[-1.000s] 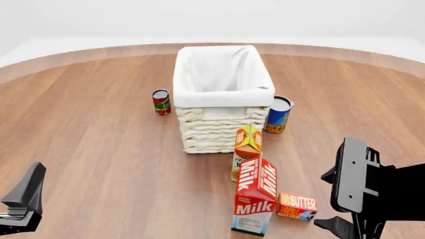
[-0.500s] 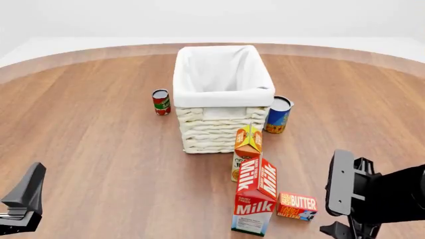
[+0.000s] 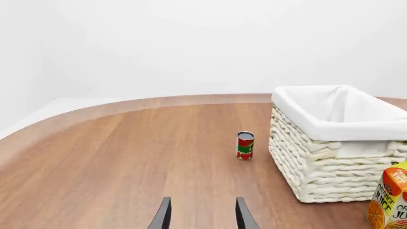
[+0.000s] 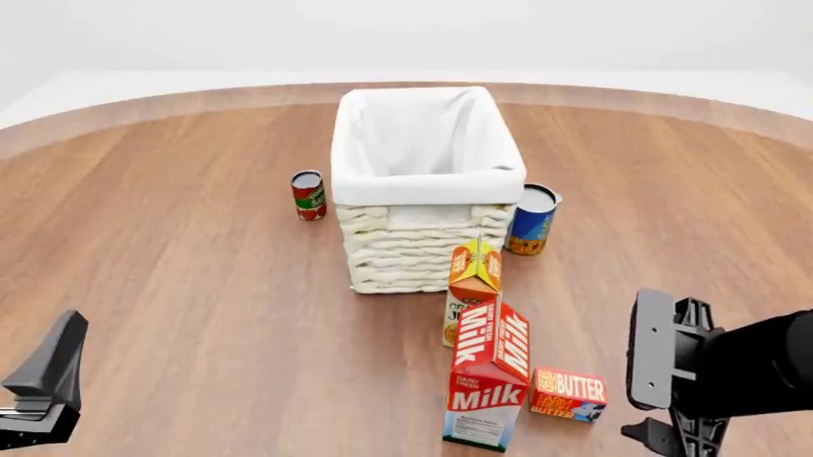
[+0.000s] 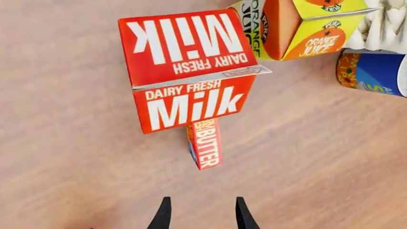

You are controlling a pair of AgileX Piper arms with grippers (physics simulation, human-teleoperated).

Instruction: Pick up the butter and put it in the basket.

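The butter [image 4: 568,395], a small flat red-orange box, lies on the table just right of the milk carton [image 4: 489,386]. In the right wrist view the butter [image 5: 205,143] sits straight ahead of my open, empty right gripper [image 5: 200,214], beyond the fingertips and apart from them. In the front view the right gripper [image 4: 654,405] hovers just right of the butter. The cream wicker basket [image 4: 406,249] with white lining stands at the table's middle, beyond the cartons. It also shows in the left wrist view [image 3: 330,167]. My left gripper [image 3: 202,217] is open and empty at the near left [image 4: 49,381].
An orange juice carton [image 4: 474,286] stands between the milk carton and the basket. A blue can [image 4: 531,219] stands at the basket's right side, a red can [image 4: 307,194] at its left. In the right wrist view the milk carton [image 5: 190,71] looms partly in front of the butter.
My right gripper has come down and a little left, closer to the table beside the butter. The left arm and all objects have not moved.
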